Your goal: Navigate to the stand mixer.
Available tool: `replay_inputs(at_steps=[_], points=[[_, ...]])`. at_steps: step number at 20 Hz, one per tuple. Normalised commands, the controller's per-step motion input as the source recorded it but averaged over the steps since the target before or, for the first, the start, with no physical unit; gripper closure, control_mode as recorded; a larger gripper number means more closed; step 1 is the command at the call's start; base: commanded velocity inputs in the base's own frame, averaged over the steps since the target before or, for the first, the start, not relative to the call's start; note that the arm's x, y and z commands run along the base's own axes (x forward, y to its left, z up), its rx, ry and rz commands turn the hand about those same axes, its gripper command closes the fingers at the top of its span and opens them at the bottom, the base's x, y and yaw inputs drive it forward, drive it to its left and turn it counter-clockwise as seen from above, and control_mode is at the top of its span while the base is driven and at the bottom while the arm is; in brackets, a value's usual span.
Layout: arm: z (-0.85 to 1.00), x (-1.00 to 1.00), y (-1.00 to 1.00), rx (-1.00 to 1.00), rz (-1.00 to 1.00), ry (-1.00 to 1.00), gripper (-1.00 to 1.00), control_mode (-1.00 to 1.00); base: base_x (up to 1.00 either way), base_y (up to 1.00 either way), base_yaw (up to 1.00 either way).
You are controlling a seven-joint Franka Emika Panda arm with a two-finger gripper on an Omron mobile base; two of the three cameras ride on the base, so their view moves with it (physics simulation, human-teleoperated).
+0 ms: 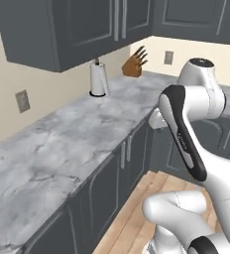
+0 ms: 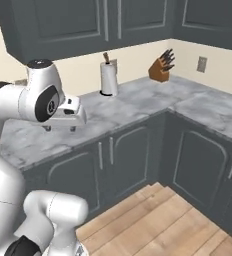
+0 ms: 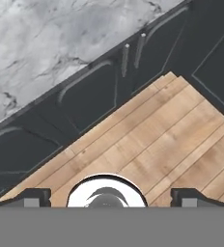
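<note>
- Nearest your left base camera, the white arm climbs from 5 o'clock toward 1 o'clock, folded at a dark elbow joint.
- Your tool hangs at about 9 o'clock in the right base view, under the white hand, over the floor in front of the desk. It holds nothing.
- From the hand view you see both dark fingertips set wide apart, one at 7 o'clock and one at 5 o'clock, with your own white base and some floor between them.
- Look down the hand view: wood plank floor fills the middle, dark cabinet doors run diagonally above it, and grey marble desk top sits at 11 o'clock.
- You have an L-shaped marble desk that turns a corner at about 1 o'clock in the right base view.
- On the desk against the wall stands a white paper towel roll, upright on a dark base, at 12 o'clock in the left base view.
- Further along, in the corner, sits a wooden knife block with dark handles, well apart from the roll.
- Dark wall cabinets hang above the desk; a wall outlet shows at 9 o'clock in the left base view.
- Stand mixer: you cannot place it from these views.
</note>
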Motion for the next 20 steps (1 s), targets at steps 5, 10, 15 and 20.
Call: replay_inputs(at_steps=[5, 10, 15, 20], points=[[0.0, 0.0, 0.0, 0.0, 0.0, 0.0, -1.0, 1.0, 0.99, -1.0, -0.29], [0.0, 0.0, 0.0, 0.0, 0.0, 0.0, -1.0, 1.0, 1.0, -1.0, -0.27], [0.0, 0.0, 0.0, 0.0, 0.0, 0.0, -1.0, 1.0, 0.99, -1.0, -0.2], [0.0, 0.0, 0.0, 0.0, 0.0, 0.0, -1.0, 1.0, 0.8, -1.0, -0.14]])
